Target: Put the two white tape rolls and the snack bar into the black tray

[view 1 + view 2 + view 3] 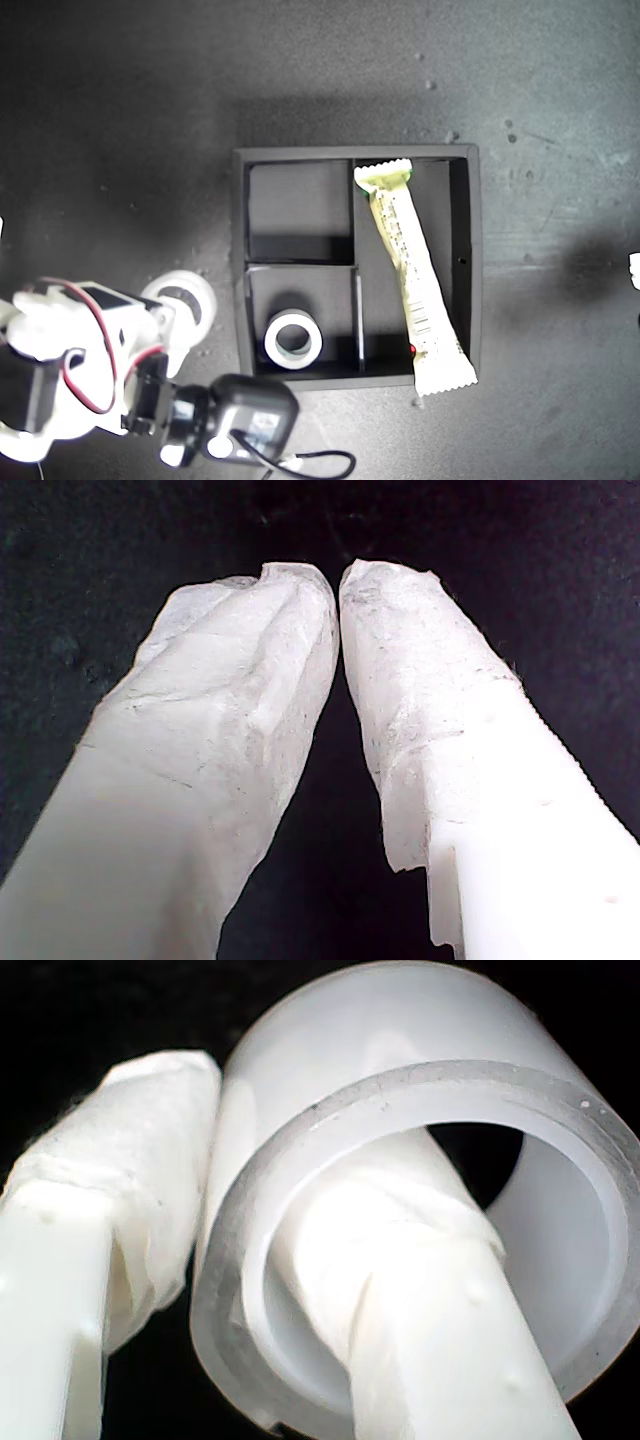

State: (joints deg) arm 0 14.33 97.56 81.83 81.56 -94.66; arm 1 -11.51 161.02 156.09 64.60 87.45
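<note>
my second gripper point(215, 1250) pinching tape roll point(420, 1210), snack bar point(415, 280) overhanging black tray point(240, 260)

The black tray point(240, 260) sat at the middle of the exterior view, with one tape roll point(293, 339) lying flat in its lower small compartment and the snack bar point(412, 270) lying aslant in the long compartment to the right, its lower end resting over the tray's wall. The upper small compartment held nothing. The other tape roll point(184, 296) was outside the tray, just beside its left wall in that view, one finger point(440, 1330) of my second gripper point(225, 1260) passing through its hole and the other outside its wall.
</note>
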